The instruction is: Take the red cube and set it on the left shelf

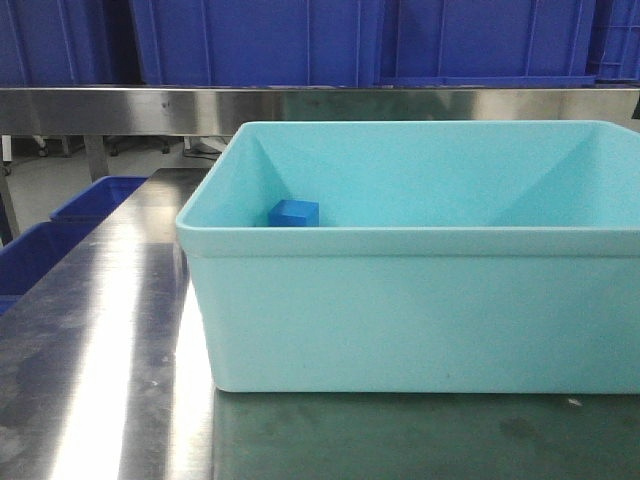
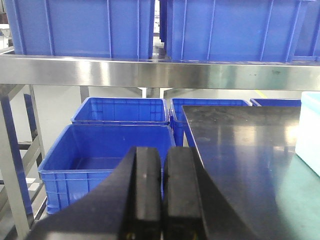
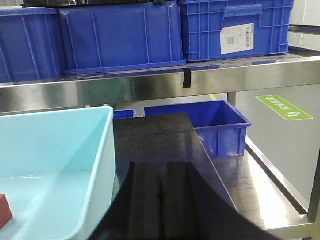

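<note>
Jaws: left gripper [image 2: 162,200], right gripper [image 3: 161,206] both together, empty; likely idle pre-pick.
Red cube [image 3: 4,211]: on tub [image 3: 50,145] floor, untouched.

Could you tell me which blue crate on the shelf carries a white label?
The rightmost crate on the shelf in the right wrist view; it alone bears a white label, while its neighbours' faces are plain.

On steel table [image 1: 100,380], a teal tub [image 1: 400,320]
</note>
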